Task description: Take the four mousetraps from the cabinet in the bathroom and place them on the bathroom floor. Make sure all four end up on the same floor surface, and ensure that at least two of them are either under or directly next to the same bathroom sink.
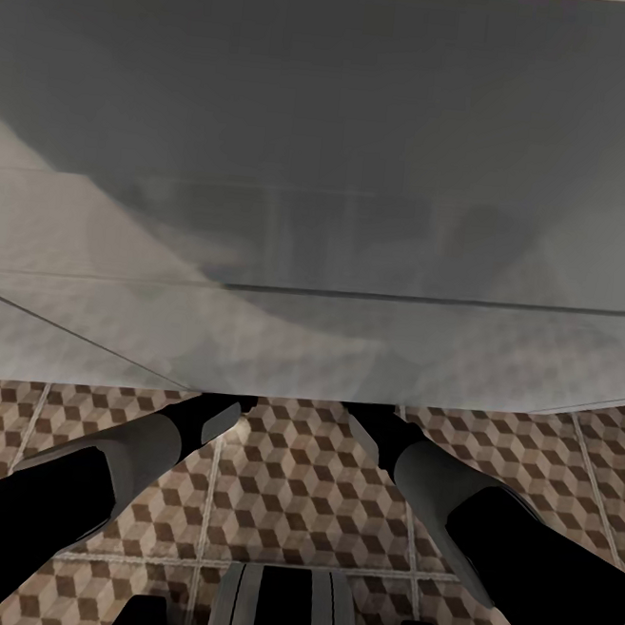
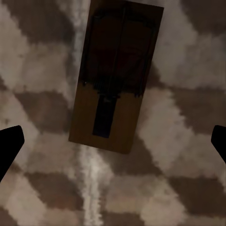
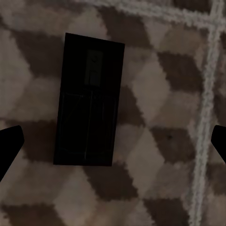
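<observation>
In the left wrist view a brown mousetrap (image 2: 115, 75) lies flat on the cube-patterned bathroom floor (image 2: 42, 70), across a pale grout line. My left gripper (image 2: 113, 145) hangs open above it, dark fingertips (image 2: 9, 146) wide apart and holding nothing. In the right wrist view a darker mousetrap (image 3: 89, 101) lies flat on the same kind of tiles (image 3: 160, 117). My right gripper (image 3: 113, 145) is open over it, empty. The cabinet is out of view.
In the head view a wide pale grey-white fixture (image 1: 322, 208) spans the upper part; I cannot tell whether it is the sink. Both forearms (image 1: 146, 449) (image 1: 430, 477) run under its front edge. Patterned floor tiles (image 1: 296, 483) lie between them, with the robot's base (image 1: 284, 606) at the bottom.
</observation>
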Tool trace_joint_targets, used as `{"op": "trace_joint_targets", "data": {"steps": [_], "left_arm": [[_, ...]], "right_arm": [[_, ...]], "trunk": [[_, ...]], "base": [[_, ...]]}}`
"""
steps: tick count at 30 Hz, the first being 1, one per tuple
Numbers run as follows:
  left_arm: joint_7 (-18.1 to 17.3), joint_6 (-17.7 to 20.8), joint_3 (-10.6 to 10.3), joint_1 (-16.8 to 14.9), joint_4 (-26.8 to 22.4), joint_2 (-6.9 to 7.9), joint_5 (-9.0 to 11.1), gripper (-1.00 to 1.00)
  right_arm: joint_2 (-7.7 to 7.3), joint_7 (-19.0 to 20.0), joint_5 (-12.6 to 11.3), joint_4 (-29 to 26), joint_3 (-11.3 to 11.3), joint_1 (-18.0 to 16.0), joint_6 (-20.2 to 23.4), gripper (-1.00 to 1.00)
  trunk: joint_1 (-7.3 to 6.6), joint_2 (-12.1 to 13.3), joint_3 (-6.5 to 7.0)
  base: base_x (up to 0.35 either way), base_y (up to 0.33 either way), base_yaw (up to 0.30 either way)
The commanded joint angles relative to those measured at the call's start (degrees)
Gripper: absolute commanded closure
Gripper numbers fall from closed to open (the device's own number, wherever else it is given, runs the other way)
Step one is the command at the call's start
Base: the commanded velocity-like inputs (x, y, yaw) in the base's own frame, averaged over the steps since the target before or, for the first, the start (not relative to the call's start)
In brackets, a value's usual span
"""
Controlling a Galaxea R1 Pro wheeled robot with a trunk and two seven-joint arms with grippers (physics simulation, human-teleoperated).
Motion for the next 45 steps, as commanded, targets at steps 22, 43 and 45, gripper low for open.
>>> {"op": "trace_joint_targets", "data": {"steps": [22, 43, 45], "left_arm": [[0.3, -3.7, -0.4, 0.0, -0.7, 0.31, 0.3, -1.00], [0.3, -3.9, -0.4, 0.0, -0.7, 0.34, 0.2, -1.00], [0.3, -3.9, -0.4, 0.0, -0.7, 0.33, 0.2, -1.00]], "right_arm": [[0.00, -0.3, -0.3, -0.1, 0.5, 0.0, 0.4, -1.00], [0.00, -0.3, -0.3, 0.0, 0.5, 0.0, 0.4, -1.00], [0.00, -0.3, -0.3, 0.0, 0.5, 0.0, 0.4, -1.00]], "trunk": [[-0.01, 0.0, -0.03], [-0.01, 0.0, -0.03], [-0.01, 0.0, -0.03]], "base": [[0.000, 0.000, 0.000], [0.000, 0.000, 0.000], [0.000, 0.000, 0.000]]}}
